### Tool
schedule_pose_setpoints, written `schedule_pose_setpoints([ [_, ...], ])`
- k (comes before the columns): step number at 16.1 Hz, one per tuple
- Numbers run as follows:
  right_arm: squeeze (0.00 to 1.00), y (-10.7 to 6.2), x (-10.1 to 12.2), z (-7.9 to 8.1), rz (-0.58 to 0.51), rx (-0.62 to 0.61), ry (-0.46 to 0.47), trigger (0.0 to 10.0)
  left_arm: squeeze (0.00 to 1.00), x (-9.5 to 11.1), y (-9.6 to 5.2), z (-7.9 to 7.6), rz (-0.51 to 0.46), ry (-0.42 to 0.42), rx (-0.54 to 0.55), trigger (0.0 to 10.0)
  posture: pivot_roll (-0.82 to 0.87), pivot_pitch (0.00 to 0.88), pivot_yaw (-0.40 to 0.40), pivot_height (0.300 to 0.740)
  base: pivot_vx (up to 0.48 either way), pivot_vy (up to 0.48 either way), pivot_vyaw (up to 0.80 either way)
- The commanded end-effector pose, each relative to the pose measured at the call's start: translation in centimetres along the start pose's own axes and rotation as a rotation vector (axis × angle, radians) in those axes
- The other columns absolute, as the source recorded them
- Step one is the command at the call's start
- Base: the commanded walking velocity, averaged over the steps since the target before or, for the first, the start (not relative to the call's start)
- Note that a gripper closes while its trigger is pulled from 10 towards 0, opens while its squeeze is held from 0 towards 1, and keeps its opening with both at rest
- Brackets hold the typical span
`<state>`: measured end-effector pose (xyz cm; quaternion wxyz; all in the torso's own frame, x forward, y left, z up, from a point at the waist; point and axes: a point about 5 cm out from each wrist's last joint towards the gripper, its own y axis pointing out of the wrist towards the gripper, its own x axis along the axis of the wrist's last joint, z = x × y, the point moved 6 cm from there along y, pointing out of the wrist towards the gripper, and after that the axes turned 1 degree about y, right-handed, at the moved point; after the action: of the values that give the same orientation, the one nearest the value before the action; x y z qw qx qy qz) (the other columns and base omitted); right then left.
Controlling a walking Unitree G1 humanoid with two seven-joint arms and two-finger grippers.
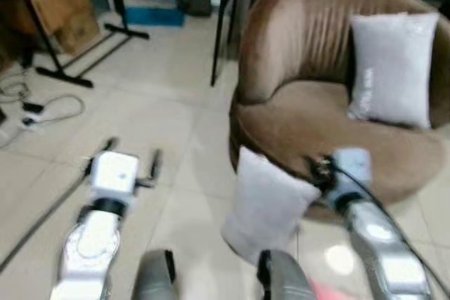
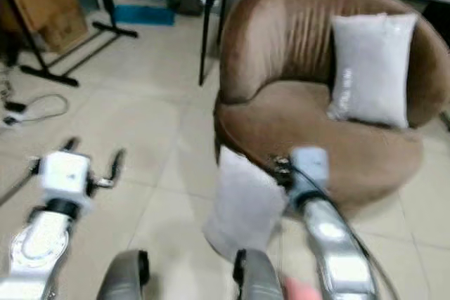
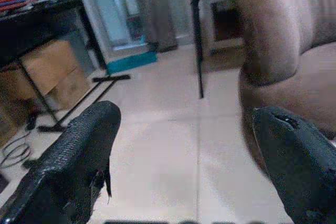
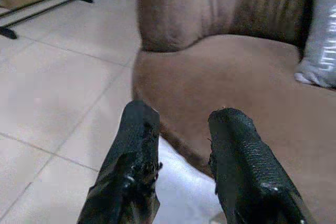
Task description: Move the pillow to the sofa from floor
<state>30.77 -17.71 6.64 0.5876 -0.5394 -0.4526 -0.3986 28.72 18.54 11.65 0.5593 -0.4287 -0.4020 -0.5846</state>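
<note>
Grey pillow (image 1: 267,205) stood on the floor (image 1: 155,103), just in front of the brown sofa (image 1: 281,54), its top corner at the right gripper (image 4: 181,161). In the right wrist view the jaws sat fairly close together with a pale fold of the pillow between their bases; they were still open, not holding it. The pillow's long axis ran roughly vertical, below the jaws. The sofa seat lay straight ahead and slightly above the pillow's bulk, so the coming move likely needed a lift and forward carry over the seat edge. A second pillow (image 1: 394,68) already leaned on the backrest. Left gripper (image 3: 184,156) hovered over bare floor, well apart from the pillow, jaws wide apart, holding nothing.
</note>
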Motion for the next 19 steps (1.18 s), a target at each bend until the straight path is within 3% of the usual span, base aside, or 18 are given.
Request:
schedule_pose_setpoints([
  [1, 0.0, 0.3, 1.1, 1.4, -0.043, 0.048, 0.009, 10.0, 0.0, -0.2, -0.3, 1.0, 0.011, 0.018, 0.022, 10.0, -0.03, 0.0, -0.067, 0.595, 0.281, 0.0, 0.0],
  [10, 0.0, 0.5, 1.4, 1.4, -0.049, 0.049, 0.017, 10.0, 0.0, -0.2, -0.3, 1.2, 0.007, 0.023, 0.022, 10.0, -0.03, 0.0, -0.068, 0.595, 0.281, 0.0, 0.0],
  [19, 0.0, 0.7, 1.1, 1.9, -0.047, 0.064, 0.045, 10.0, 0.0, -0.4, -0.6, -0.1, 0.022, 0.045, -0.057, 10.0, -0.02, 0.0, -0.062, 0.51, 0.0, 0.0, 0.0],
])
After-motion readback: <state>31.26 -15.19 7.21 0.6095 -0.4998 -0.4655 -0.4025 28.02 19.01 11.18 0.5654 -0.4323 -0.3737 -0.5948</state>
